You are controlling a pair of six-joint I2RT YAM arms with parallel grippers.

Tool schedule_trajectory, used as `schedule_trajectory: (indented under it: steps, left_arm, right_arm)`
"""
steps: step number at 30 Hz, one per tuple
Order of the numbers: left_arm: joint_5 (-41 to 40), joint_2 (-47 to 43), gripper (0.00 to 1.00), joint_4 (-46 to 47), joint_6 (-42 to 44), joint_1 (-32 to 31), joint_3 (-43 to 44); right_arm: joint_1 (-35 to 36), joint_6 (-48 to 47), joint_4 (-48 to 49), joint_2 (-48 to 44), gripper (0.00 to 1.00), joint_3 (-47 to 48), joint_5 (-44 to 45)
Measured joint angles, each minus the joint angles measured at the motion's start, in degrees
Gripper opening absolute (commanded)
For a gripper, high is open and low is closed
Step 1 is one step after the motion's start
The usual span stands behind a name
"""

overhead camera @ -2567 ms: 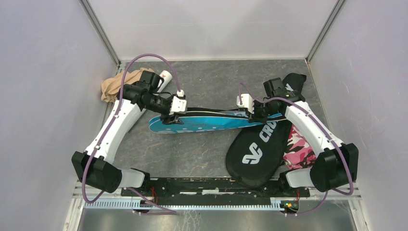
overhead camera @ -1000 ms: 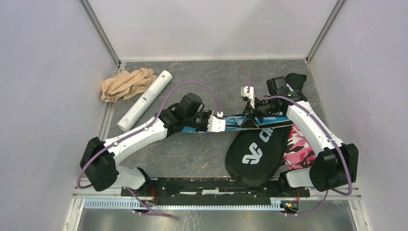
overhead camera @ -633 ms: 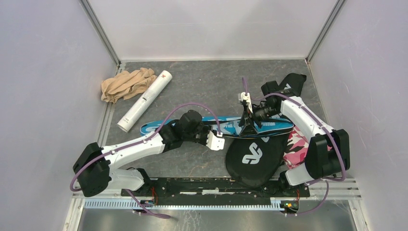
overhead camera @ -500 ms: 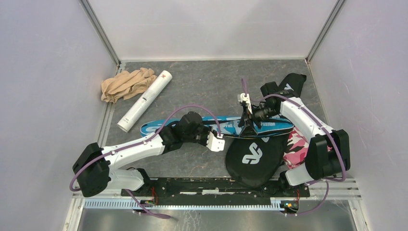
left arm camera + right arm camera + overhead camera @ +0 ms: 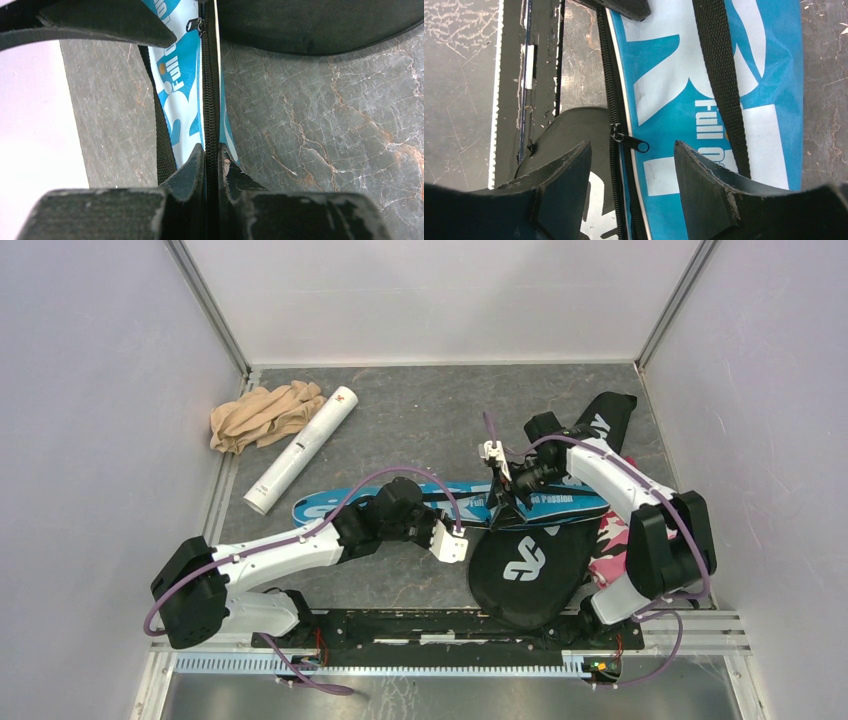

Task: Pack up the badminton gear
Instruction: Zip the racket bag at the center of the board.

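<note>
A: While the left gripper (image 5: 211, 152) is clamping the blue cover (image 5: 182, 95) by its zipper seam (image 5: 211, 100), where is that cover lying?
B: It is running on ahead of that gripper and passing under the right gripper (image 5: 631, 147), which is hanging with jaws spread, straddling the zipper pull (image 5: 634, 142), gripping nothing.

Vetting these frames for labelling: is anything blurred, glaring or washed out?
Top external: even light, sharp throughout. Left wrist: blue cover's zipper sharp, left end effector slightly soft, wall washed out. Right wrist: zipper pull crisp, no glare.
</note>
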Motion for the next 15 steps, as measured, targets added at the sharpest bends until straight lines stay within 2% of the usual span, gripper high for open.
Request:
schedule_trajectory:
  steps: [4, 9, 15]
  left_arm:
    - [0.02, -0.02, 0.02, -0.28, 0.15, -0.11, 0.0]
    - [0.02, -0.11, 0.02, -0.31, 0.17, -0.11, -0.02]
    - [0.0, -0.15, 0.02, -0.28, 0.24, -0.13, -0.04]
  right_arm:
    - [1.07, -1.64, -0.76, 2.45, 0.64, 1.84, 0.48]
    - [2.36, -3.28, -1.86, 4.31, 0.57, 2.99, 1.33]
    - [2.97, -5.31, -3.82, 4.83, 0.36, 4.04, 2.03]
